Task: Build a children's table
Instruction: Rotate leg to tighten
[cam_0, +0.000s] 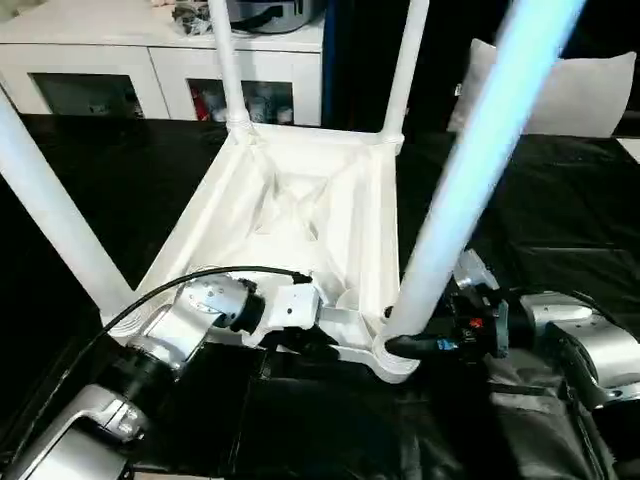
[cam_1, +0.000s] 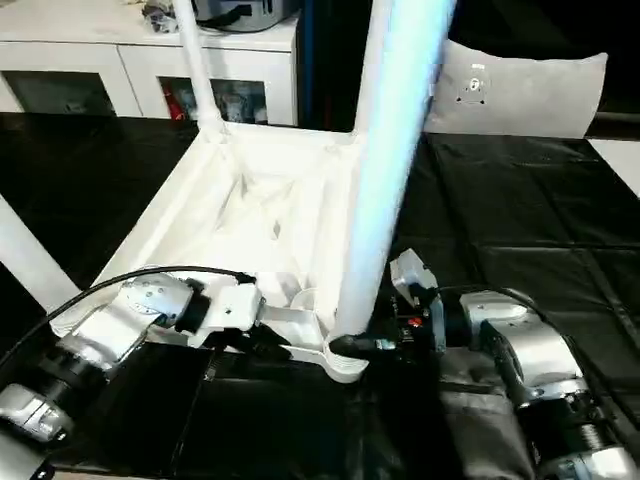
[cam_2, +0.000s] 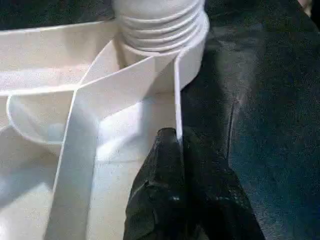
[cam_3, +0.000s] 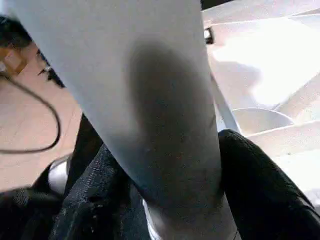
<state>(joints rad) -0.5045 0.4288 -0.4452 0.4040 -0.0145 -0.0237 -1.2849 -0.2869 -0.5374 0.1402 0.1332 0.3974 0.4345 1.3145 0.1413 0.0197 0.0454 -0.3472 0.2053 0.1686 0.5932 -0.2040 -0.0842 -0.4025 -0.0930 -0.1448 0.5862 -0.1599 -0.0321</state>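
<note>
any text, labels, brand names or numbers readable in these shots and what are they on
None can be read.
White pillow: a small round mark or tag on its face, too small to read.
Right pincer: small red and blue spots on the wrist housing just behind it, too blurred to tell if they are lettering.
Items behind the cabinet glass doors: red and white shapes, no legible print.

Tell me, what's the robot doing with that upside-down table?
It is building a children's table. The white tabletop lies upside down on a black sheet, and all four legs stand in its corner sockets. The left tool is shut on a thin rib at the tabletop's near edge, holding it steady. The right tool has its black fingers on either side of the nearest leg, low down by its socket. A white cabinet stands behind.
</note>
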